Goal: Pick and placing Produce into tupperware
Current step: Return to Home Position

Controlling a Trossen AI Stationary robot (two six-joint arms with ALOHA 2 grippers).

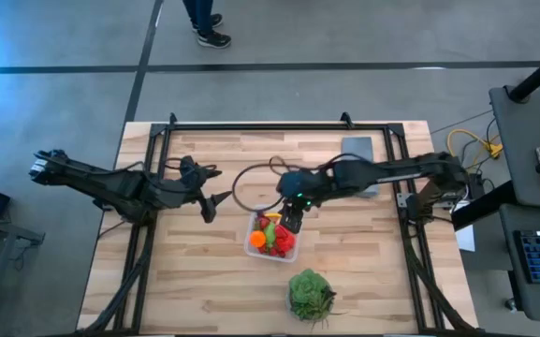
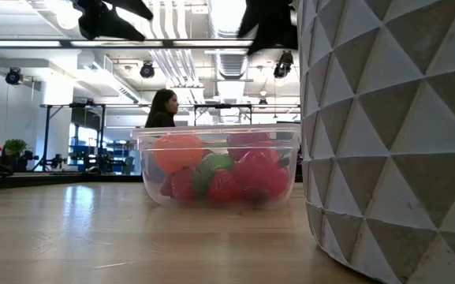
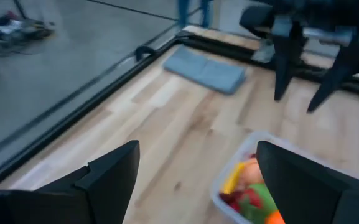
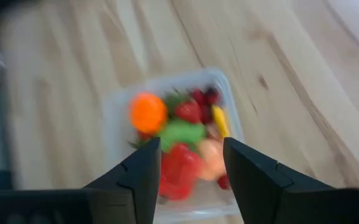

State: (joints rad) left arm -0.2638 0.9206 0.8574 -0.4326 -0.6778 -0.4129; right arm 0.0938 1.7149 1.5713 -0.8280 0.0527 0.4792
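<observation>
Wooden desk (image 1: 185, 271), black frame (image 1: 251, 124) round it. Far left, the left arm reaches in over the desk's edge. The left end effector (image 1: 215, 187) hangs above bare wood, well apart from the tupperware, and its fingers (image 3: 107, 180) are spread wide with nothing between them, as its own wrist view confirms. Next along we note a thin black cable loop (image 1: 251, 187) hanging from the right arm above the wood. Just right of that, and nearer the front edge, sits the tupperware (image 1: 252, 245), about mid-desk, upright, lid off. The produce (image 1: 274, 236) lies heaped inside it. In the right wrist view we make out an orange round piece (image 4: 148, 113), a lime-green piece (image 4: 179, 134), a yellow piece (image 4: 219, 121), several red pieces and small dark-red ones in one corner. In the low view the heap stands close to the rim, red and pink below, orange on top. The right end effector (image 1: 293, 220) hovers over the tupperware's far side, fingers parted and gripping nothing, and its arm stretches in from the right edge. Further right, near the front, a leafy green plant (image 1: 310, 293) stands in a pale faceted pot (image 2: 393, 142). Beyond it, by the back rail, lies a flat grey slab (image 1: 357, 150). A person (image 2: 162, 109) stands in the room behind the desk.
</observation>
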